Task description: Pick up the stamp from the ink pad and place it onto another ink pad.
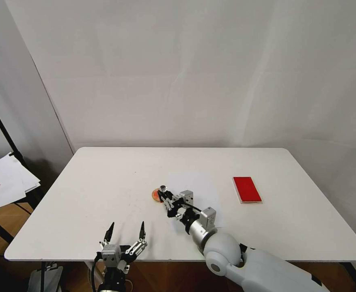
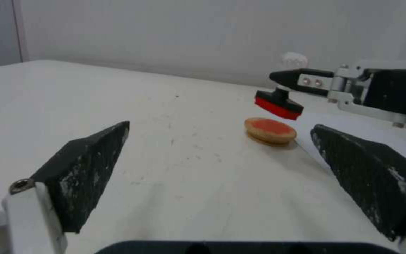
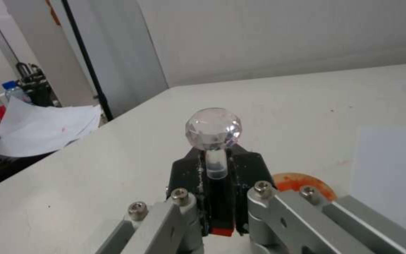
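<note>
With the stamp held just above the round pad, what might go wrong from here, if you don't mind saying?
1. The stamp hangs tilted in the right claw, so it may land on an edge and tip over when released.
2. It sits toward one side of the round pad, which is small, so it could come down partly off the rim.
3. The left claw is open and parked by the table's near edge, too far off to help.

One stamp [image 2: 278,103], black body, red base, clear faceted knob. Two ink pads: one flat red rectangular ink pad [image 1: 247,189], one small round orange-red pad [image 2: 270,130] with tan rim. Two grippers: left gripper [image 1: 126,232], right gripper [image 1: 164,196]. One white table [image 1: 104,182]. One pale sheet [image 1: 196,184] on the table. One stack of loose papers [image 1: 5,180] off to the left.
</note>
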